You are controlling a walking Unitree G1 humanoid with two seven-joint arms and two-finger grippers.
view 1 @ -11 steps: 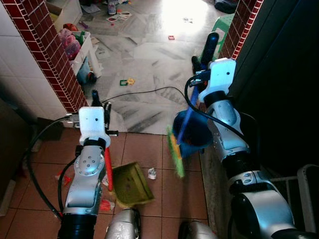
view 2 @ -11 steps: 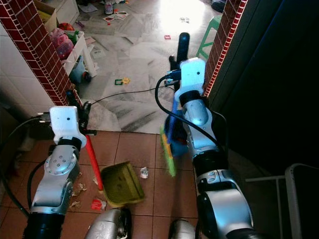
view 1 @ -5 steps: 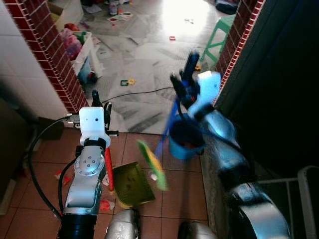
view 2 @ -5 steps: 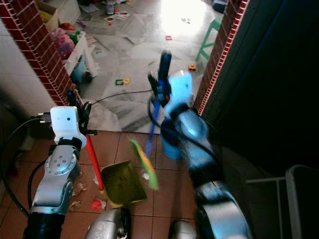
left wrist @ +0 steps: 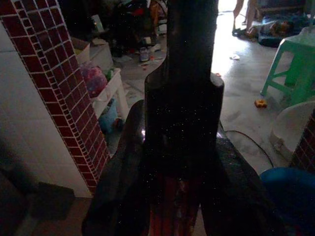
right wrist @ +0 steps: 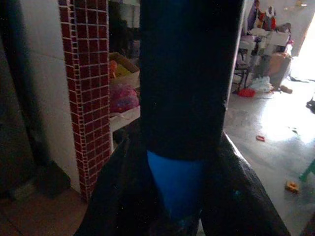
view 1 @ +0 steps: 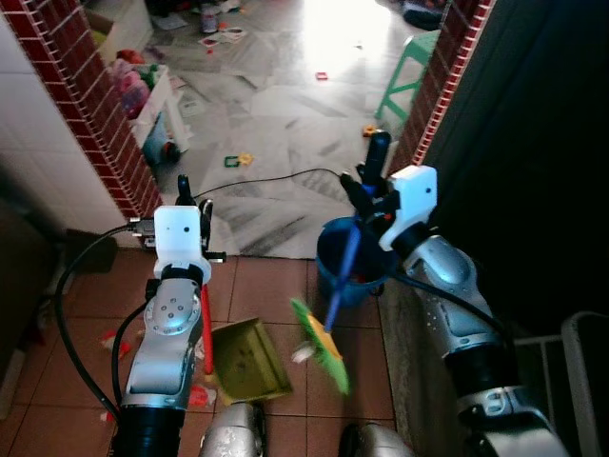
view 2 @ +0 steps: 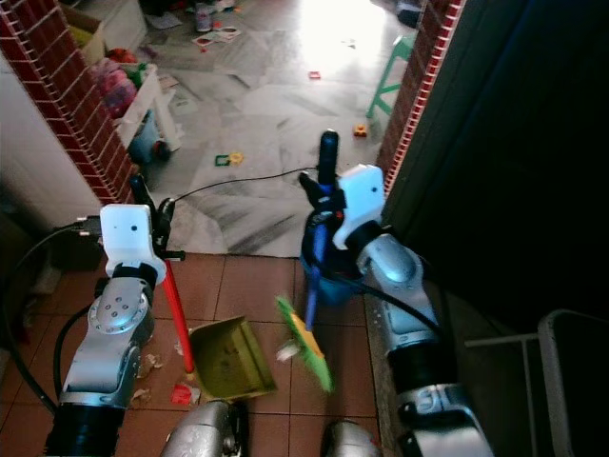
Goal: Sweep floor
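With the right gripper (view 1: 369,187) clenched on the broom (view 1: 333,303) and the left gripper (view 1: 190,197) on the dustpan (view 1: 249,359), a hard stroke could flick the scrap (view 1: 303,353) past the pan

Left gripper (view 1: 190,193) gripping red-handled dustpan (view 1: 249,358), right gripper (view 1: 366,181) gripping blue broom (view 1: 328,319), blue bucket (view 1: 350,269) behind

Terracotta floor tiles (view 1: 276,286) are lying under the right gripper (view 1: 366,186), meeting pale marble flooring (view 1: 285,105) beyond it. Strong light is glaring off the marble far ahead. A red-brick pillar (view 1: 90,124) is standing left of the left gripper (view 1: 190,195), white wall tiling (view 1: 43,162) adjoining it. A green stool (view 1: 414,71) is standing beyond the right gripper. A dark wall (view 1: 533,162) is running along its right.
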